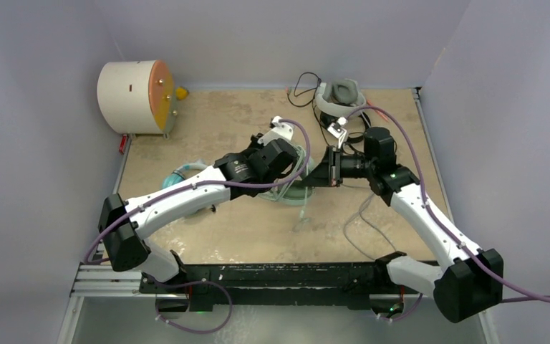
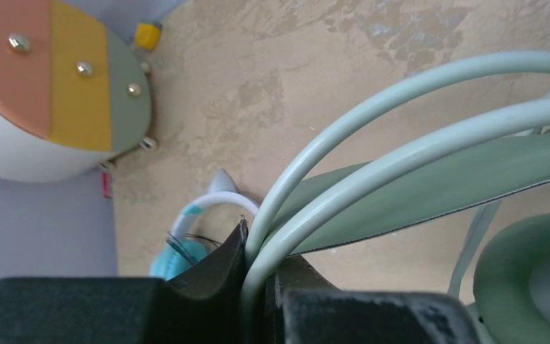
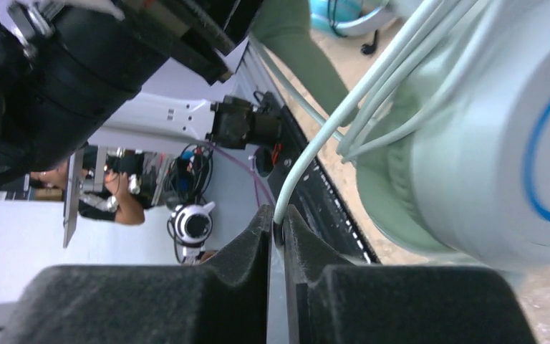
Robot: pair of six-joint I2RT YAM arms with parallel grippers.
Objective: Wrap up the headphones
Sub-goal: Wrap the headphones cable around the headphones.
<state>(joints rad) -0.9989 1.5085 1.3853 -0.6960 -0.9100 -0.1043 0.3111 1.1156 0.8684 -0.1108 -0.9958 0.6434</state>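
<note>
The mint-green headphones [image 1: 297,185] are held between both grippers at the table's middle. My left gripper [image 2: 258,269] is shut on the two thin mint band rails [image 2: 372,136], with the flat band and one ear cup [image 2: 530,279] to the right. My right gripper [image 3: 278,228] is shut on the mint cable [image 3: 308,154], beside the pale ear cup [image 3: 487,143]. The teal-cupped headset [image 1: 180,175] lies left, under my left arm. The white-and-grey headset [image 1: 340,97] lies at the back, with a thin black cable [image 1: 302,86] beside it.
A cream drum with an orange face [image 1: 134,97] stands at the back left; it also shows in the left wrist view [image 2: 50,79]. A loose grey cable [image 1: 358,226] lies on the table by my right arm. Grey walls enclose the table.
</note>
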